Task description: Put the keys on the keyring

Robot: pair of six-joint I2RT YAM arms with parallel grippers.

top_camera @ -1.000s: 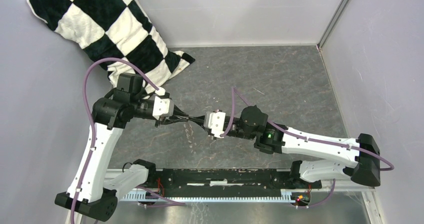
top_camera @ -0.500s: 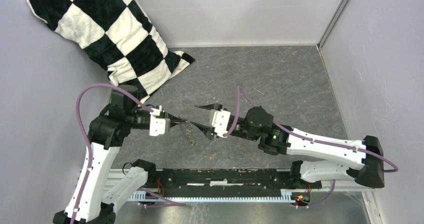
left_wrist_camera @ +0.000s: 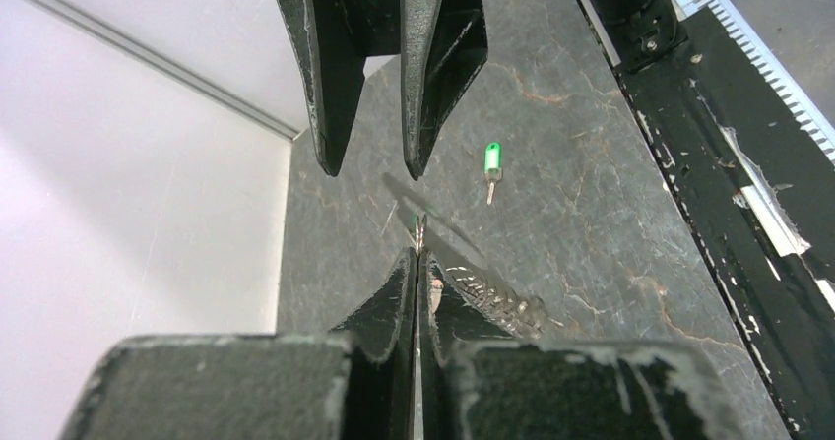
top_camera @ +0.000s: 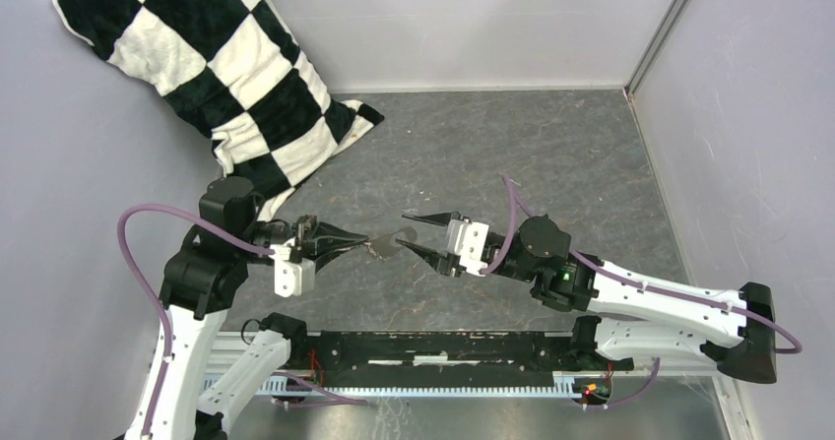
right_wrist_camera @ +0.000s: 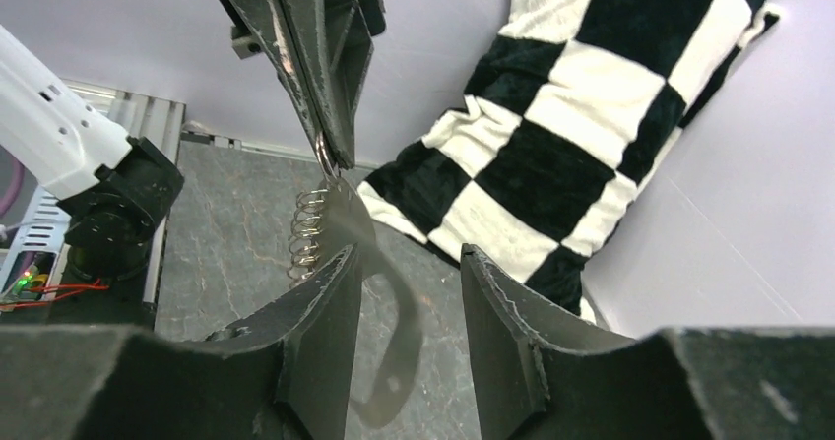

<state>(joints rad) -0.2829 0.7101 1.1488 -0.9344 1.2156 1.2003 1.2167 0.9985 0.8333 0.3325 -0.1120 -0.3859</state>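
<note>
My left gripper (top_camera: 362, 239) (left_wrist_camera: 417, 255) is shut on the keyring (top_camera: 382, 245), held above the table's middle. In the left wrist view the thin rim pokes out past my fingertips, and the row of small silvery pieces (left_wrist_camera: 495, 299) hangs to the right of them. The right wrist view shows the keyring (right_wrist_camera: 325, 155) pinched in the left jaws, its silvery pieces (right_wrist_camera: 307, 228) dangling and the rest of the loop blurred. My right gripper (top_camera: 402, 231) (right_wrist_camera: 409, 255) faces it, open and empty, just short of the ring. A green-tagged key (left_wrist_camera: 491, 159) lies on the table below.
A black-and-white checkered pillow (top_camera: 207, 66) (right_wrist_camera: 591, 115) leans in the far left corner. Pale walls enclose the grey stone-patterned table (top_camera: 551, 164) on three sides. A black rail (top_camera: 443, 346) (left_wrist_camera: 729, 164) runs along the near edge between the arm bases.
The right gripper let go of the keyring, opened and backed off to the right. The left gripper closed on the ring, and it turned almost in place.
</note>
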